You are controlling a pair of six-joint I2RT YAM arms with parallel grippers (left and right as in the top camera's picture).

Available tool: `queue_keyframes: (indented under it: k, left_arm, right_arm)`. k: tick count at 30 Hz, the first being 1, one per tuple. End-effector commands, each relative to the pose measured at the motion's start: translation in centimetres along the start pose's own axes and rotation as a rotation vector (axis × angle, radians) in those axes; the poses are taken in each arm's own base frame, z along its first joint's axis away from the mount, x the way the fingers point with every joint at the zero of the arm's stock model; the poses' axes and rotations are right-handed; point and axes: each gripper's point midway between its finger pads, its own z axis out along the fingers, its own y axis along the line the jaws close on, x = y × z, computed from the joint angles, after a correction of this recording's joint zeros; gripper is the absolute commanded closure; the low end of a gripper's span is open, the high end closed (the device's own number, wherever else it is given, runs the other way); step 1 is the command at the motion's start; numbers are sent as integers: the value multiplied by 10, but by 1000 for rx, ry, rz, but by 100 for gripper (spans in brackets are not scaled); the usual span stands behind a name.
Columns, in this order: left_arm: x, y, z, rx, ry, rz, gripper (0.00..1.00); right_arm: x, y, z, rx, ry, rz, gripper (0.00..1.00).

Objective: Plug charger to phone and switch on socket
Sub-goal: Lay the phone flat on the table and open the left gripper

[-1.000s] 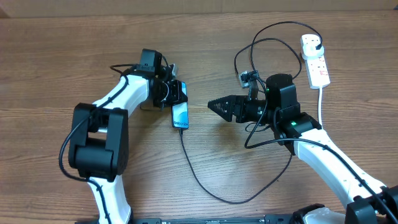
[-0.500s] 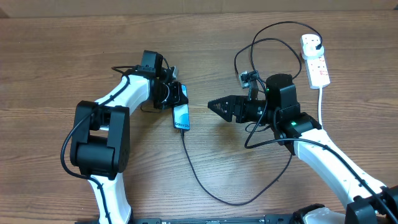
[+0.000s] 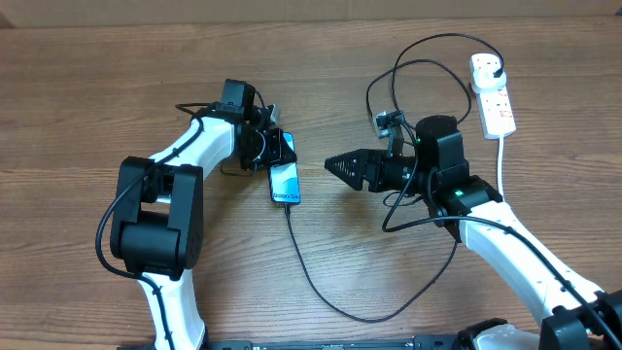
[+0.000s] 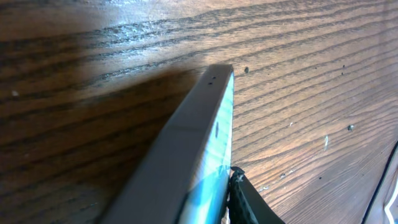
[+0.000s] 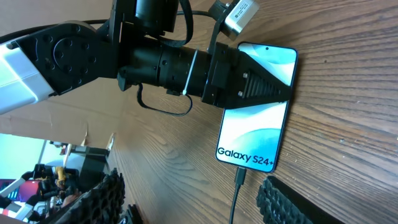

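The phone [image 3: 284,182] lies on the wooden table with its light blue screen up, "Galaxy" on its near short edge [image 5: 245,157]. The charger's black cable [image 3: 311,282] has its connector [image 5: 239,177] in that edge and loops round to its black plug [image 3: 496,66] in the white socket [image 3: 493,102]. My left gripper [image 3: 279,154] is at the phone's far end. One of its fingers [image 4: 245,202] lies along the screen; the other is hidden behind the phone's grey edge [image 4: 186,137]. My right gripper [image 3: 335,163] hovers open to the right of the phone, its fingertips [image 5: 292,202] holding nothing.
The socket's thick white cord [image 3: 501,160] runs down the right side past my right arm [image 3: 505,233]. The black cable sweeps in a wide loop in front of and behind that arm. Clutter shows beyond the table edge [image 5: 56,180] in the right wrist view.
The phone's near end has swung slightly to the right under my left gripper. The right arm has not moved.
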Motion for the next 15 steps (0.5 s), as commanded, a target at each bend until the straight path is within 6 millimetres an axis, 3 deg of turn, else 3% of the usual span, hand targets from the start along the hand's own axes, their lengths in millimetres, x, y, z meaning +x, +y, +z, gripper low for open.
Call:
queue_keyframes:
  k: [1, 15]
  left_arm:
    - [-2, -2, 3, -6, 1, 21, 78]
    - [-3, -1, 3, -10, 0, 22, 63]
  right_arm:
    - [-7, 3, 0, 8, -20, -15, 31]
    - [-8, 2, 0, 12, -22, -15, 31]
